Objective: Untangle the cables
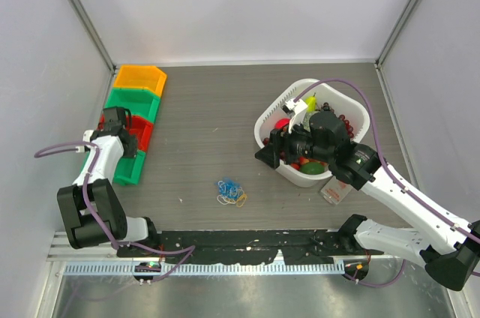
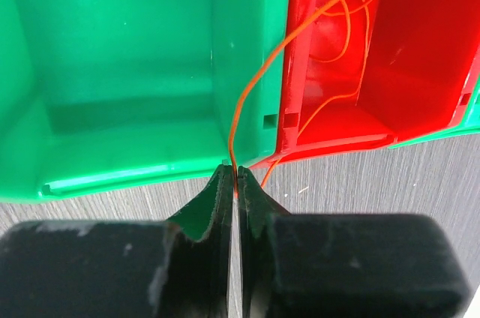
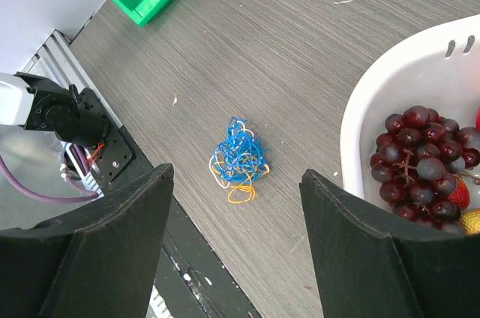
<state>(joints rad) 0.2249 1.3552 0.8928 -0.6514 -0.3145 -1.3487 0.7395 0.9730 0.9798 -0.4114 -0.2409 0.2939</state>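
Cables (image 1: 232, 192) are lying as a small blue, orange and white clump on the table (image 1: 202, 123) near the arms' bases, well apart from both grippers. Farther out on the left, the left gripper (image 2: 234, 172) is pinching a single orange wire (image 2: 252, 82) between jaws pressed almost together, the wire trailing into the red bin (image 2: 427, 48) beside a green bin (image 2: 112, 48). The right gripper (image 3: 234, 183) is hanging by the white basket (image 1: 279, 102), jaws wide apart, holding nothing.
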